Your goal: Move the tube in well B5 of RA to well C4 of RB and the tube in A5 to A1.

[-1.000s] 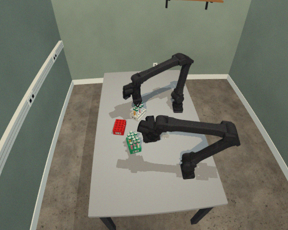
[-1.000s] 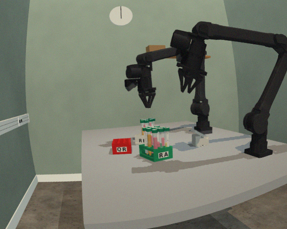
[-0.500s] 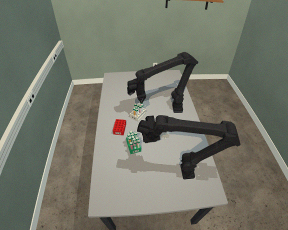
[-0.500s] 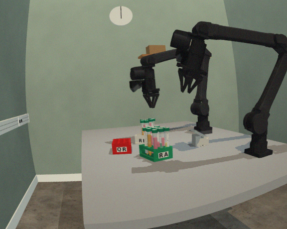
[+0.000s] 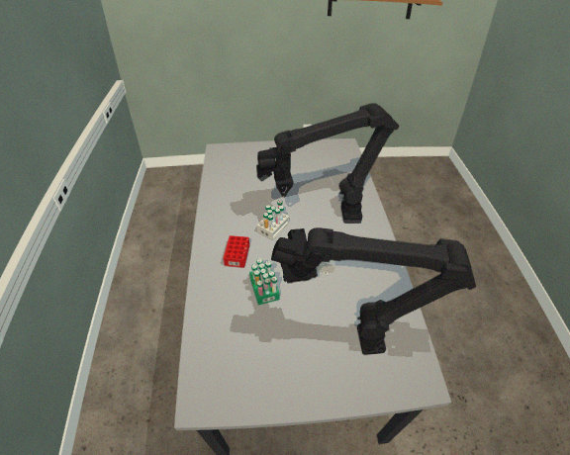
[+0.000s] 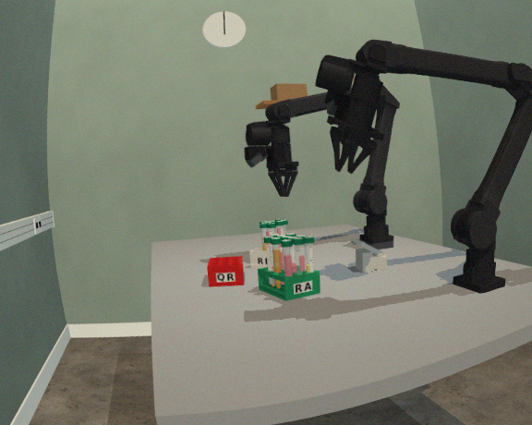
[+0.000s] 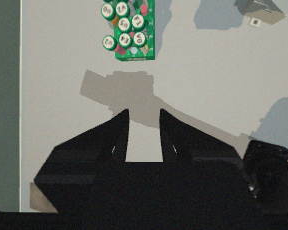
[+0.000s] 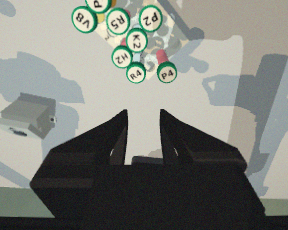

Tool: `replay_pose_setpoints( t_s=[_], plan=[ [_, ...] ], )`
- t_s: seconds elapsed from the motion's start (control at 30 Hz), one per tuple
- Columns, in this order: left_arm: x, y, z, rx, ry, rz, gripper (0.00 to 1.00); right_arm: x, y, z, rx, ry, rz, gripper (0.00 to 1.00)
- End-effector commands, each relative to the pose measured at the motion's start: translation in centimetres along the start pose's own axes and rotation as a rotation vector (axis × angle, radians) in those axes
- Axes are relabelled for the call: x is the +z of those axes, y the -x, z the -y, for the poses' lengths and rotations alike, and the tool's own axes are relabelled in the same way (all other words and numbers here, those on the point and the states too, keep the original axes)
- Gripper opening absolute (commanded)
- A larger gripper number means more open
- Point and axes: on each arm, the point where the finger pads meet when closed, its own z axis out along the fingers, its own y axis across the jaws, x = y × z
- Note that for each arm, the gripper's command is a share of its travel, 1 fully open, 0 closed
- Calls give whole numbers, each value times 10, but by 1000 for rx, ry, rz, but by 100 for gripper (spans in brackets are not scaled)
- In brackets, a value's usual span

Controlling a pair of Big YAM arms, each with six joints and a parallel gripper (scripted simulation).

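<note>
The green rack RA [image 5: 278, 297] [image 6: 316, 288] [image 7: 152, 30] holds several green-capped tubes [image 5: 263, 271] [image 6: 286, 259] [image 7: 124, 23]. The white rack RB [image 5: 265, 232] [image 6: 256, 260] also holds several green-capped tubes [image 8: 118, 21]. My left gripper [image 6: 344, 171] [image 7: 144, 114] is partly open and empty, high above the table beside RA. In the top view its fingers are hidden by its body. My right gripper [image 5: 284, 194] [image 6: 284, 195] [image 8: 143, 115] is partly open and empty, above and beside RB. Well letters and numbers cannot be read.
A red rack marked QR [image 5: 237, 248] [image 6: 225, 263], without tubes, stands beside RA and RB on the side away from the arm bases. A small grey-white box [image 5: 327, 269] [image 6: 370, 260] [image 7: 261, 10] [image 8: 28, 114] stands between the racks and the arm bases.
</note>
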Motion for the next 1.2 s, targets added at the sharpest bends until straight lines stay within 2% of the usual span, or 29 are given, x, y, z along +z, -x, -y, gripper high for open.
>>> replay_pose_setpoints(
  t_s=[0.0,0.23,0.27,0.7,0.77,0.8,0.9,1.17],
  plan=[
    [-12,9,-9,12,32,15,30,-5,14,-7,-34,2,28,30],
    [-12,9,-9,12,32,15,30,0,11,-10,-12,2,15,30],
    [-12,9,-9,12,32,15,30,9,6,-10,-12,0,0,30],
    [-12,9,-9,12,32,15,30,36,8,-14,-12,0,0,30],
    [-12,9,-9,12,32,15,30,36,8,-14,-12,0,0,30],
    [-12,9,-9,12,32,15,30,16,29,-16,-12,6,58,30],
    [-12,9,-9,12,32,15,30,42,8,-14,-12,0,0,30],
    [-12,9,-9,12,32,15,30,53,13,-15,-12,2,13,30]
  ],
)
